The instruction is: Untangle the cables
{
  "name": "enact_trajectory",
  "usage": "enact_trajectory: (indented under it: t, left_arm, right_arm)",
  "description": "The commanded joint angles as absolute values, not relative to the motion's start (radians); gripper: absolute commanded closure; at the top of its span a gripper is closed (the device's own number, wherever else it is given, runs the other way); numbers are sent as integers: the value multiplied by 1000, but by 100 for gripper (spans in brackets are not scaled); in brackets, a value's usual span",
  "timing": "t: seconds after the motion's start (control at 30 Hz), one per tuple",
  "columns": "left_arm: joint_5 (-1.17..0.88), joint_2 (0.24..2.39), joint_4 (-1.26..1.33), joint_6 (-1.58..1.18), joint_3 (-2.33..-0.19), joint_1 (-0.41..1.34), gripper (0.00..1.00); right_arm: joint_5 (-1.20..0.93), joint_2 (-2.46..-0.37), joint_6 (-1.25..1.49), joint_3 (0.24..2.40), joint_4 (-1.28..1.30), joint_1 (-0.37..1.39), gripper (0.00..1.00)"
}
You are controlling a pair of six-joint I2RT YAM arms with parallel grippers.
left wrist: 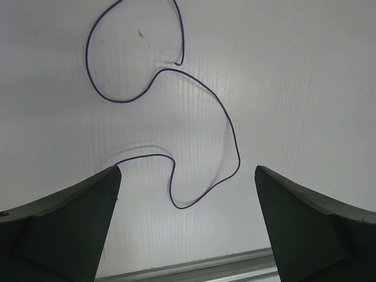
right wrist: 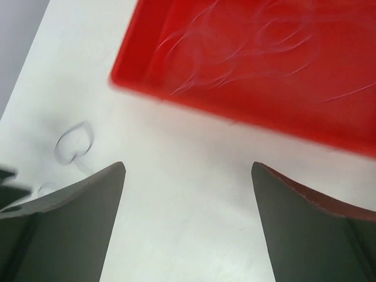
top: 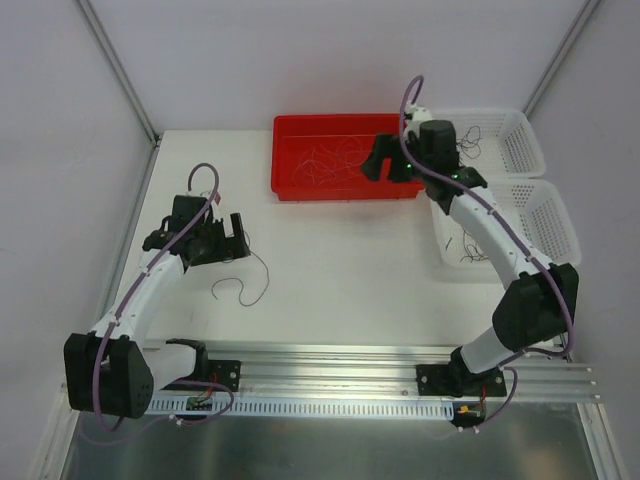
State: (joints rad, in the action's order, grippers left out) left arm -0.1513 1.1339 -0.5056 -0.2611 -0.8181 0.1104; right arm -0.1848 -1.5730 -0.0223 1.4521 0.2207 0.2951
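cables (right wrist: 202, 76) in the red bin (right wrist: 147, 64) blur to pale streaks.

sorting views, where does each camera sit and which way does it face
top: above and behind the robot, facing down at table, tray, baskets; left arm, right arm show
left wrist: on left arm, facing down at one cable; open left gripper shows
right wrist: on right arm, facing down at tray edge; open right gripper shows
shared: top and left wrist both show that cable
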Motion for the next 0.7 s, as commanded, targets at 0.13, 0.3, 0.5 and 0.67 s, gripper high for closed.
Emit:
enact_trajectory:
  t: [0.13,0.3,0.5,0.67]
  left_arm:
    - [-100,1121,-517,-302,-821,57,6]
    - [-239,1201,-515,-333,-818,61,13]
    - [-240,1319,-514,-432,-833,246,20]
    - [-163,1448,-476,-532,-842,374,30]
  right_arm:
    - [-261,-1606,218,1244,134,613,9]
    - [-174,-1611,284,1180,78,773,9]
    - [-81,-1519,318,1072,92,853,9]
    - [35,-1375,345,959,117,865,9]
